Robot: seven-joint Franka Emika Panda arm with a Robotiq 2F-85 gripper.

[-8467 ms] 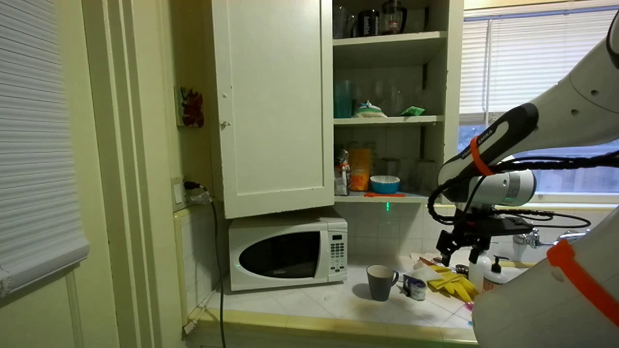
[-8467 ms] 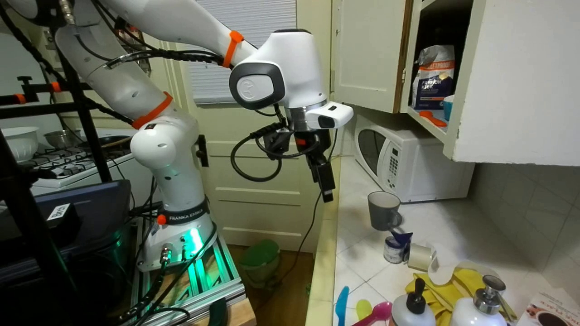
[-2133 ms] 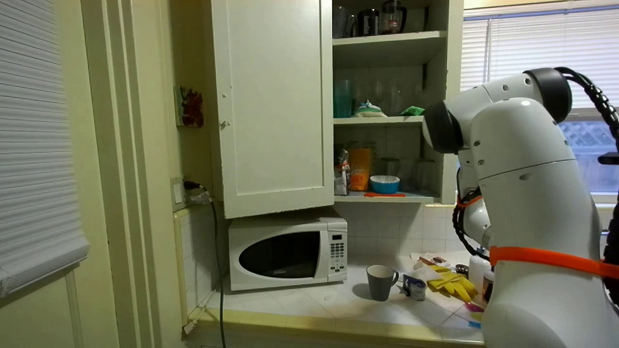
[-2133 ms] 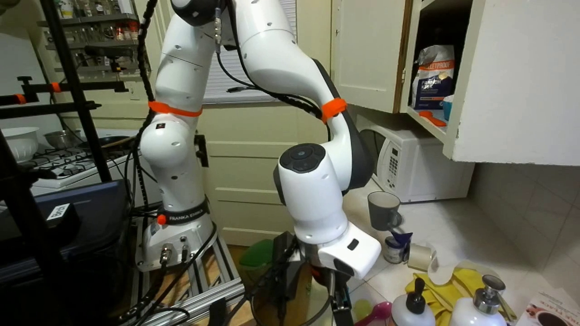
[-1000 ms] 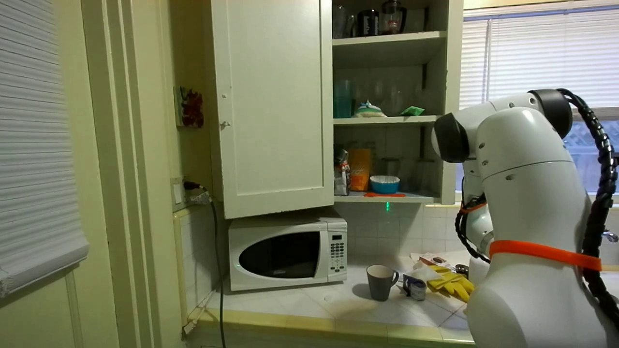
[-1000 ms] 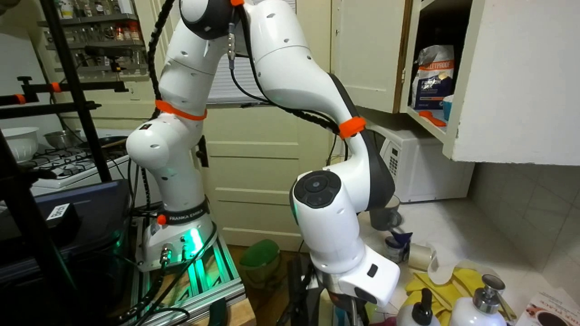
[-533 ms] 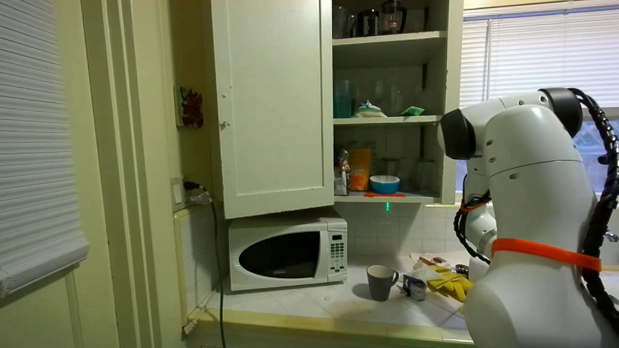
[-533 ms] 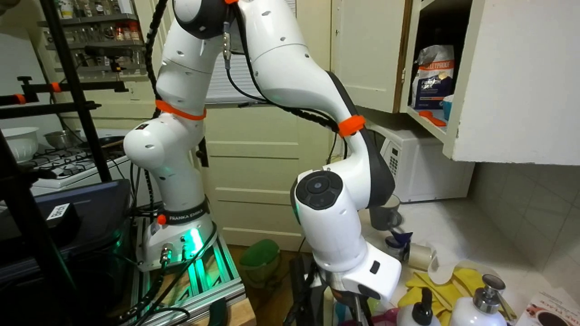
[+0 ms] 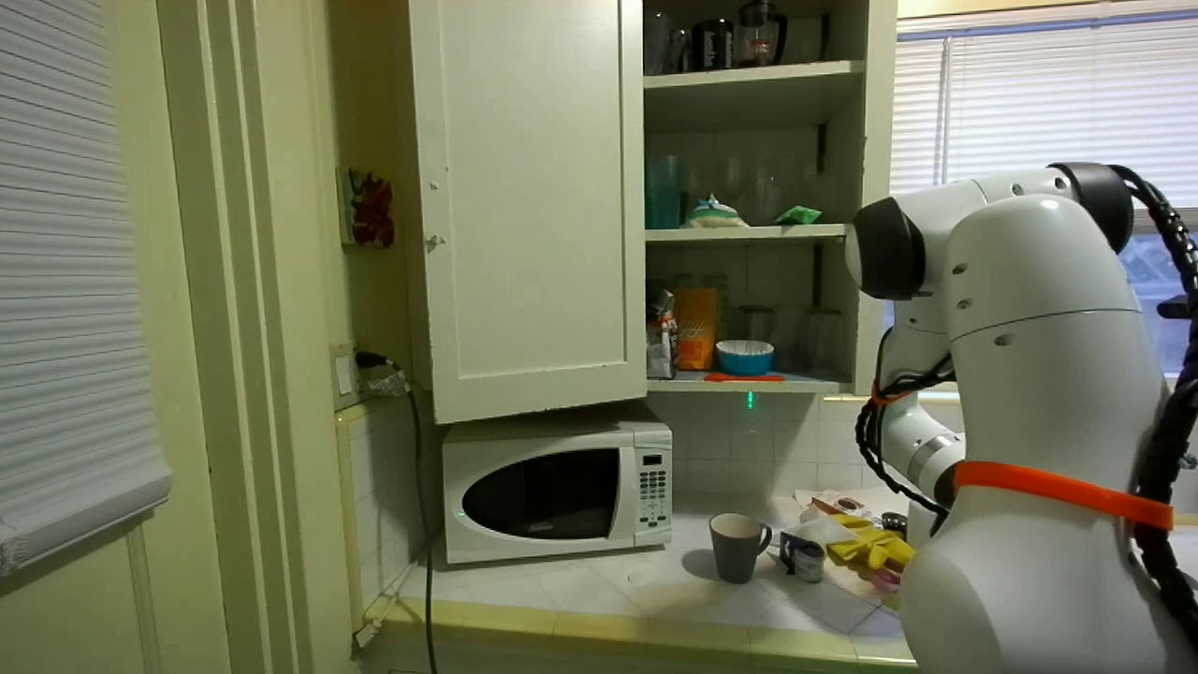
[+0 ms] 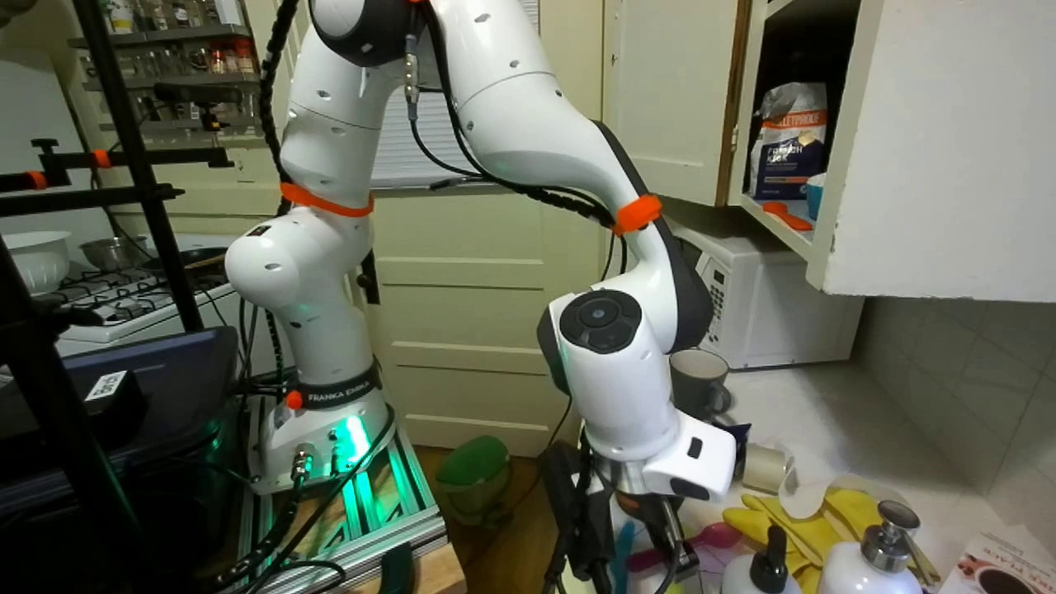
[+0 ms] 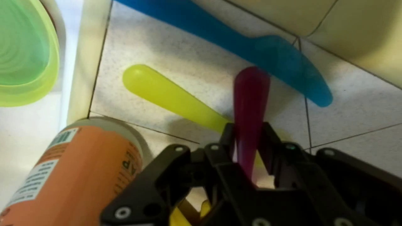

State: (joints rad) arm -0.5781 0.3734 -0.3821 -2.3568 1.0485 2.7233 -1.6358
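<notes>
While the gripper clenches its handle between nearly closed jaws, the magenta spoon is held over the white tiled counter; whether any part of it touches the tiles cannot be told. In the wrist view its handle points to twelve o'clock from the grip, and the gripper hides the bowl. In an exterior view that bowl shows, reaching toward two o'clock.

Seen from the wrist, a yellow-green utensil passes behind the spoon and runs off toward ten o'clock. A blue knife spans eleven round to two o'clock, its edge meeting the handle's tip by sight, though contact cannot be judged. An orange-labelled bottle stands near nine o'clock; a round container sits farther out at ten.

In an exterior view, yellow gloves lie crumpled at three o'clock from the spoon, and a grey mug stands at twelve, partly hidden. In an exterior view the white microwave stands at ten o'clock from the mug.
</notes>
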